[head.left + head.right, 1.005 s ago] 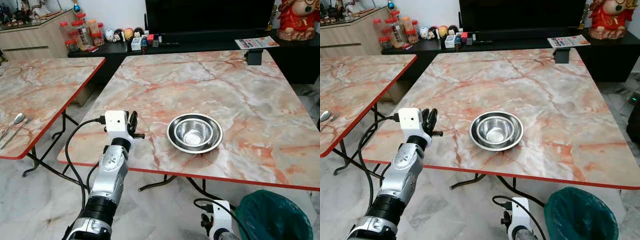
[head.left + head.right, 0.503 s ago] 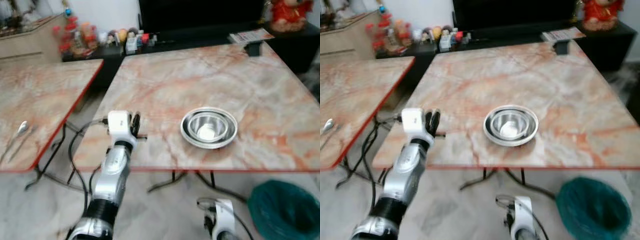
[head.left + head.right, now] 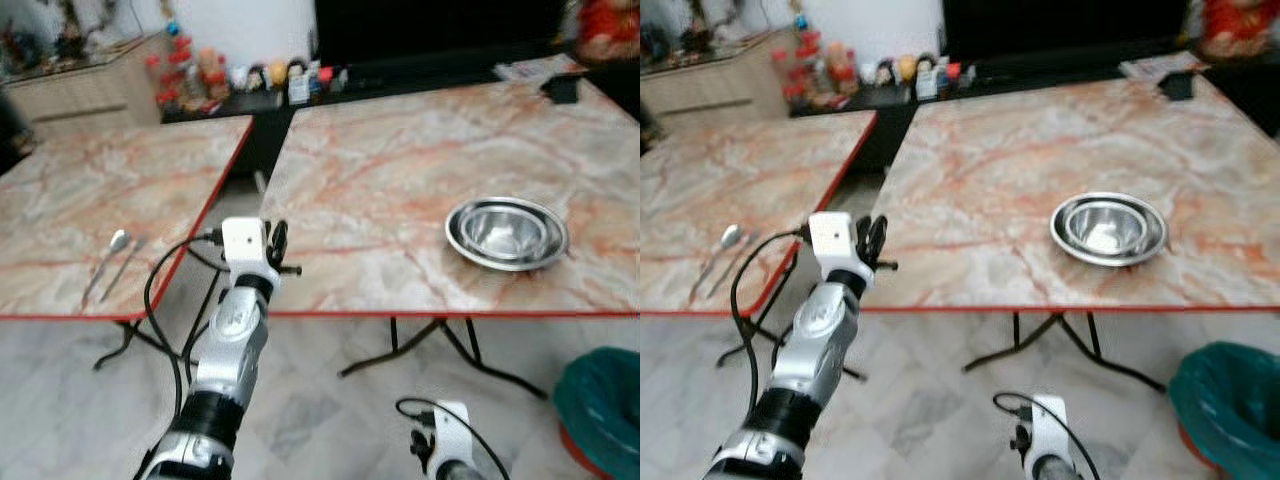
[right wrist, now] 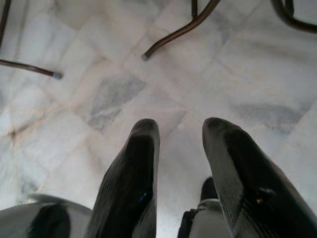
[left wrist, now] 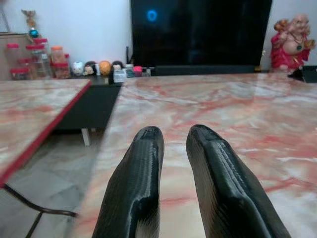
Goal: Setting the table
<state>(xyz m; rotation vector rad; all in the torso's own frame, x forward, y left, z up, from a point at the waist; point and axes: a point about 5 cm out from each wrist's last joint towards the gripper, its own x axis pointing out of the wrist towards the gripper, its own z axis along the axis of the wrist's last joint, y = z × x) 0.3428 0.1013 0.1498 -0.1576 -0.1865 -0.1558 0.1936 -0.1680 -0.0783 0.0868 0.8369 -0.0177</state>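
Two nested shiny steel bowls stand near the front edge of the right marble table (image 3: 380, 170). On the left marble table (image 3: 100, 190) a spoon (image 3: 108, 258) and a fork (image 3: 124, 262) lie side by side near the front edge. My left gripper (image 3: 277, 243) is raised at the front left corner of the right table, between the two tables, far left of the bowls. In the left wrist view its fingers (image 5: 148, 148) are slightly apart and hold nothing. My right gripper (image 4: 181, 129) hangs low over the tiled floor, open and empty.
A green bin (image 3: 605, 400) stands on the floor at the front right. Both tables have red edges and thin metal legs (image 3: 400, 350). A black low cabinet (image 3: 250, 95) with jars and figurines runs along the back. A small black object (image 3: 562, 88) sits at the right table's far corner.
The camera has swung left, so the bowls now lie further right in the picture and the left table with the spoon and fork is more in view. Both arms keep their pose.
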